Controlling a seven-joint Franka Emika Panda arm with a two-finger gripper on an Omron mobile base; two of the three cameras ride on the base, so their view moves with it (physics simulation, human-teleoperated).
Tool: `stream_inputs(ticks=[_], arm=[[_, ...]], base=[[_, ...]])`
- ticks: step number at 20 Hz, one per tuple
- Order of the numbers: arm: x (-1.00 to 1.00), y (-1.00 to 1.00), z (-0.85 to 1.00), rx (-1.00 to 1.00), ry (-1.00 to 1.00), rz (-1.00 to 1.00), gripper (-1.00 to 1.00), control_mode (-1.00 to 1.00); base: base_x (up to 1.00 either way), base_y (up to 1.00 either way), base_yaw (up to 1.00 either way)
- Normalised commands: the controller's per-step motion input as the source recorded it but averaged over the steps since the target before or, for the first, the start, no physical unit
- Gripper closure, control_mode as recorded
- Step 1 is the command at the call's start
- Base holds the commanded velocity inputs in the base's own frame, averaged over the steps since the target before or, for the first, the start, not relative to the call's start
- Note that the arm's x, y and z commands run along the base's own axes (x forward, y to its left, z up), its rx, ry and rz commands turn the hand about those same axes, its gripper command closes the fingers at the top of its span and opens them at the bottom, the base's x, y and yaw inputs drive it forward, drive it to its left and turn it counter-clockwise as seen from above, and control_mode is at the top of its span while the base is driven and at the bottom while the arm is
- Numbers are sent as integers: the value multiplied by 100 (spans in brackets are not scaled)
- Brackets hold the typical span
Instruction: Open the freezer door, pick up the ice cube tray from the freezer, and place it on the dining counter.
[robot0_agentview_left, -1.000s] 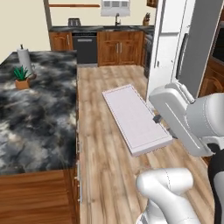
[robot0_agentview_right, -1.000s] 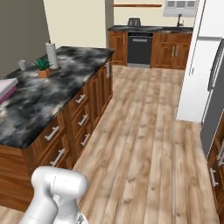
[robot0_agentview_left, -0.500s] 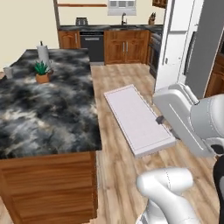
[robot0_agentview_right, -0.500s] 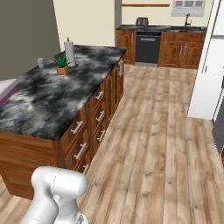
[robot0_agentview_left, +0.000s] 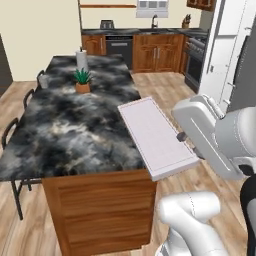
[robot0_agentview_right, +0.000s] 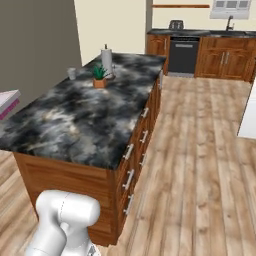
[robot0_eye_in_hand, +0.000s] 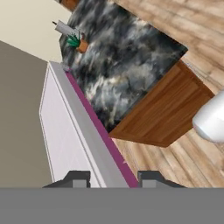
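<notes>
The ice cube tray (robot0_agentview_left: 155, 135), a flat pale pinkish-white slab, hangs level in the air at the near right corner of the dining counter (robot0_agentview_left: 75, 125). My gripper (robot0_agentview_left: 183, 138) is shut on the tray's right long edge. In the hand view the tray (robot0_eye_in_hand: 74, 127) runs away from between my gripper's (robot0_eye_in_hand: 111, 177) two dark fingertips, with the marbled counter (robot0_eye_in_hand: 127, 57) beyond it. One end of the tray (robot0_agentview_right: 7, 102) shows at the left edge of the right base view, beside the counter (robot0_agentview_right: 85, 120). The fridge (robot0_agentview_left: 227, 45) stands far right; I cannot tell which panel is the freezer door.
On the counter's far end stand a potted plant (robot0_agentview_left: 82, 80), a paper towel roll (robot0_agentview_left: 81, 59) and a small cup (robot0_agentview_left: 44, 80). Dark stools (robot0_agentview_left: 15, 130) line its left side. Wooden wall cabinets with a dishwasher (robot0_agentview_left: 120, 47) close the back. Wooden floor (robot0_agentview_right: 200, 150) runs along the counter's drawer side.
The whole picture has shifted: the base has moved, so the dining counter now lies closer and beside the tray. The tray stays in my shut gripper, held the same way.
</notes>
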Motion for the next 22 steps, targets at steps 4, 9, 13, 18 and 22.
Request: stream_inputs(ticks=[4, 9, 13, 18, 22], arm=[[0, 0, 0, 0, 0, 0, 100, 100], [0, 0, 0, 0, 0, 0, 100, 100], [0, 0, 0, 0, 0, 0, 100, 100], [0, 0, 0, 0, 0, 0, 100, 100], [0, 0, 0, 0, 0, 0, 100, 100]], base=[[0, 75, 0], [0, 67, 0], [0, 61, 0], [0, 51, 0], [2, 30, 0]])
